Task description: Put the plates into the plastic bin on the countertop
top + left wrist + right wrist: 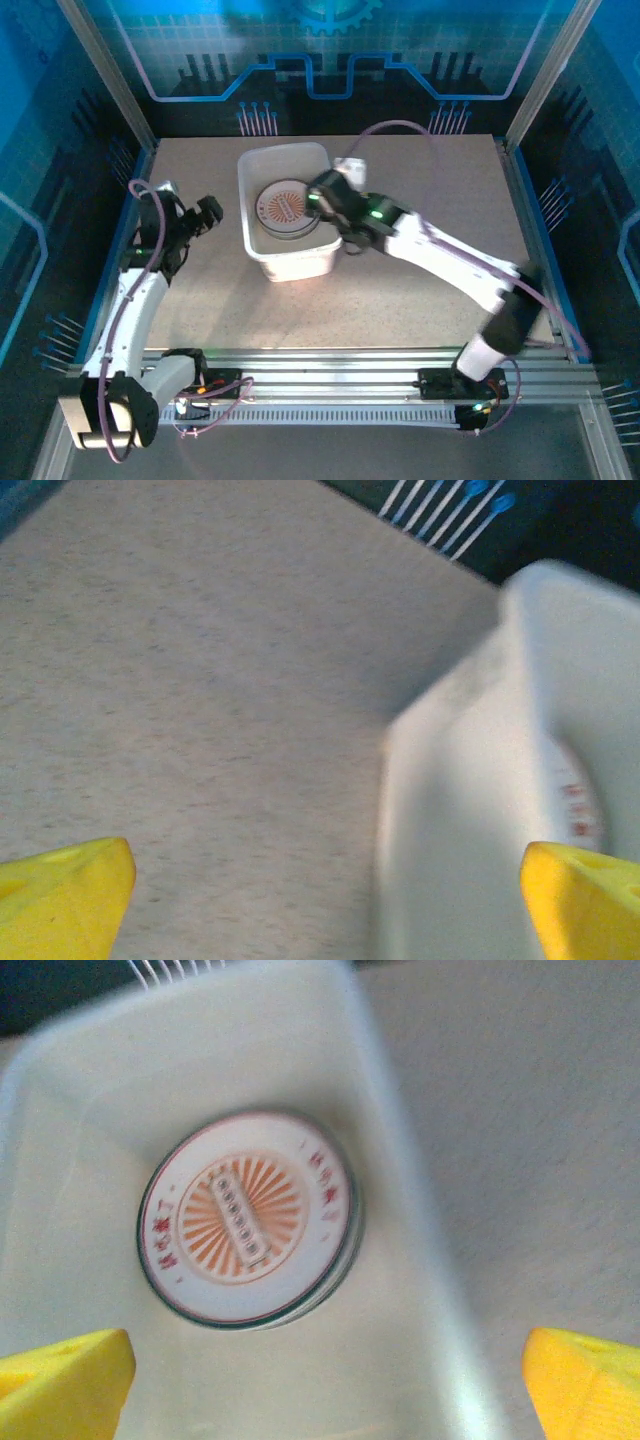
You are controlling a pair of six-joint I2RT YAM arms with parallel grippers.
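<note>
**R claw wide over bin, plates lying inside**

Right claw [322,195] hangs w/ jaws spread wide and nothing btw them, above the right side of the plastic bin [295,262], centre of the top view. In its wrist view the yellow fingertips [70,1380] sit at the lower corners. Btw them you look straight down on the plates [250,1220]. They lie flat on the bin floor, orange sunburst face up, w/ more rim edges showing underneath at lower right; count can't be told. Flat & roughly centred prob. because the bin is wider than one plate, so each nests on the last w/o leaning on a wall.

Left claw [205,213] is at the left of the top view, near the bin, not touching. It is also wide and empty, held well above the desk and facing the bin's left wall. Likely parked clear of the other arm, or ready to steady the bin.

Bin stands on the desk [420,290], upper middle. Judgement: every plate seen is in the bin, so task looks at or near its end.
</note>
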